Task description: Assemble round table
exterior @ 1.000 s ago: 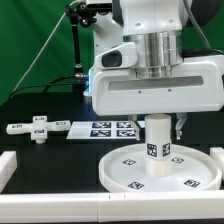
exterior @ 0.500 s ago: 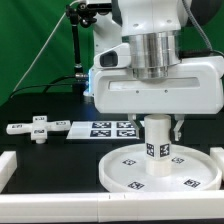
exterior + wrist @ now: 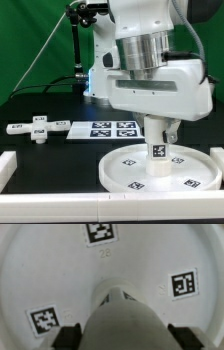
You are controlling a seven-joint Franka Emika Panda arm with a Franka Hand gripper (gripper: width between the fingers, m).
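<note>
The large rimmed round disc (image 3: 160, 170) lies flat near the front of the black table, tags up. The short cylindrical post (image 3: 157, 150) stands upright on its middle. My gripper (image 3: 158, 128) is straight above it, shut on the top of the post. In the wrist view the post (image 3: 122, 319) fills the space between the two dark fingers (image 3: 68, 336), and the disc (image 3: 60, 274) with its tags lies behind. The flat cross-shaped piece (image 3: 38, 128) lies on the table toward the exterior view's left, apart from the gripper.
The marker board (image 3: 110, 128) lies behind the disc. White straight rails (image 3: 60, 208) edge the black surface at the front and the exterior view's left. A green backdrop and a dark stand (image 3: 78, 40) are at the back.
The wrist has turned about its upright axis while holding the post; the gripper body now looks rotated in the exterior view. The post and disc stay in place.
</note>
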